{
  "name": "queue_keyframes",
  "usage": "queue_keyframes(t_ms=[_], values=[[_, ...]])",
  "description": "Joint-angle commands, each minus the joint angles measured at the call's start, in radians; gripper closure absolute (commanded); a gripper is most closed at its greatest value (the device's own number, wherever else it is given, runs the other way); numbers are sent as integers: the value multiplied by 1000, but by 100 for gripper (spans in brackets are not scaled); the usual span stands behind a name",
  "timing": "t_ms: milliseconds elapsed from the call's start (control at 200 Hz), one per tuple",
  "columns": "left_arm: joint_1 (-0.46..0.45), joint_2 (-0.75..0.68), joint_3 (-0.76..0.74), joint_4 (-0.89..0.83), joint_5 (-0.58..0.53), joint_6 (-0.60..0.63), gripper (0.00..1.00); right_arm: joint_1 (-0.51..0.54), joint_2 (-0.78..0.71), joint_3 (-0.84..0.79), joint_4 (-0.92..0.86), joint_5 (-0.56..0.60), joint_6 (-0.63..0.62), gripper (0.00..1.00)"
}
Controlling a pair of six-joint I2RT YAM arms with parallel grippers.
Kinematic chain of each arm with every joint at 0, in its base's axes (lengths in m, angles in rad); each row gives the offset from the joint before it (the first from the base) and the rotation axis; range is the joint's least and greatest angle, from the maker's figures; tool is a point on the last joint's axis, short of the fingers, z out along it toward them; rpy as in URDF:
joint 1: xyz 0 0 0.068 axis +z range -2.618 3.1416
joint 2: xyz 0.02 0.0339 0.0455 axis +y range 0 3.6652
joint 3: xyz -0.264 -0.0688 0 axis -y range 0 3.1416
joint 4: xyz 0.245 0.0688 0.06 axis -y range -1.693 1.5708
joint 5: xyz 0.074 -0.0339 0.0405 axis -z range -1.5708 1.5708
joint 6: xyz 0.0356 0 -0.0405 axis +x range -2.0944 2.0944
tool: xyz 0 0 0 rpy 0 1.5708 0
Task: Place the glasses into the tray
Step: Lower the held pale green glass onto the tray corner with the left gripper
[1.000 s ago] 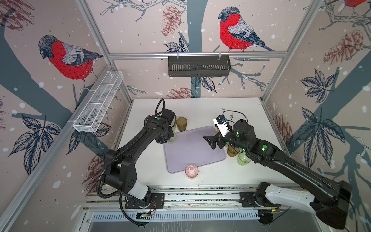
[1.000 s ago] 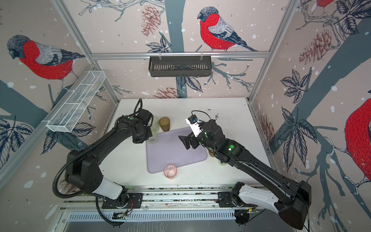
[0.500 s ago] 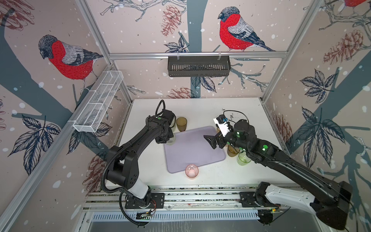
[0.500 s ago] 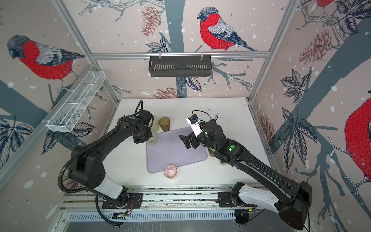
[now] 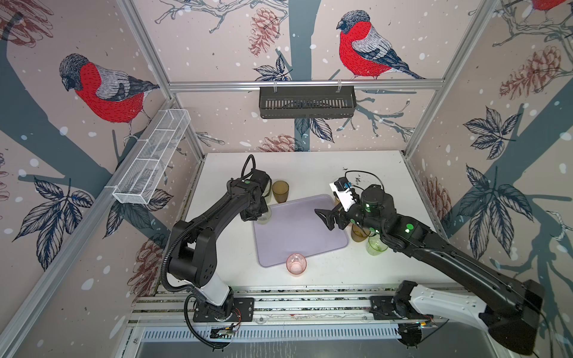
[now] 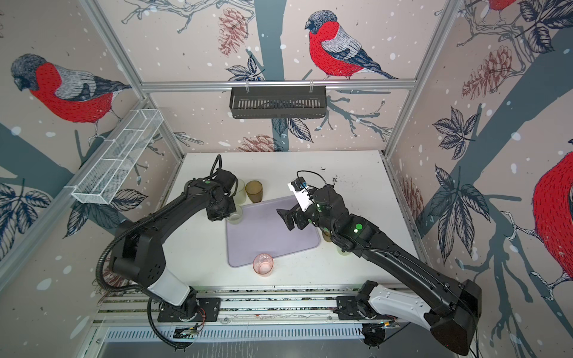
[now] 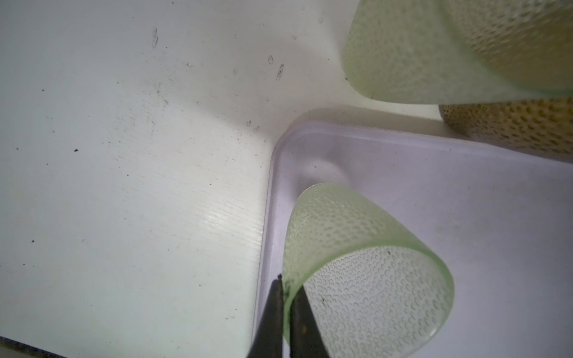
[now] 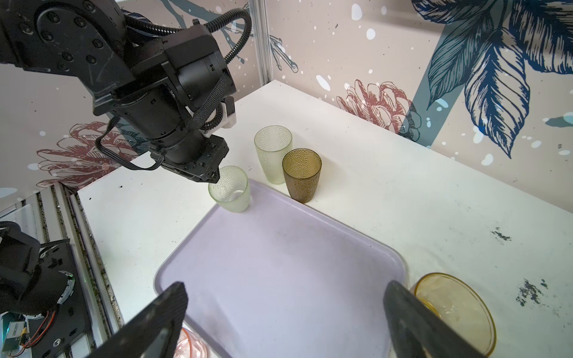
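Observation:
The lavender tray (image 5: 300, 235) (image 6: 269, 238) (image 8: 279, 263) lies mid-table. My left gripper (image 7: 286, 294) (image 5: 259, 214) is shut on the rim of a pale green glass (image 7: 356, 263) (image 5: 264, 217) (image 6: 234, 216) (image 8: 229, 193), one finger inside and one outside. The glass is upright in the tray's far left corner (image 7: 297, 136); whether its base touches the floor I cannot tell. My right gripper (image 8: 285, 297) (image 5: 325, 218) (image 6: 286, 218) hangs open and empty over the tray's right half.
Off the tray stand a second pale green glass (image 8: 273, 155) and a brown glass (image 5: 280, 191) (image 8: 301, 175) behind it, a pink glass (image 5: 296, 263) (image 6: 263, 264) at its front edge, and an amber glass (image 8: 452, 307) and a bright green glass (image 5: 375, 246) to its right.
The left arm's elbow has shifted slightly, and the held glass stays at the tray's far left corner. The right arm has not moved.

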Motion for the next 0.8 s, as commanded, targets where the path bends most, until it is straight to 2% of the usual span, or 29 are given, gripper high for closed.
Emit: queue_keyframes(t_ms=[0, 795], values=[[3, 8, 1, 11, -4, 11, 100, 0, -3, -5, 15, 7, -13, 0], [12, 22, -34, 44, -6, 15, 96, -3, -4, 1, 12, 5, -16, 0]])
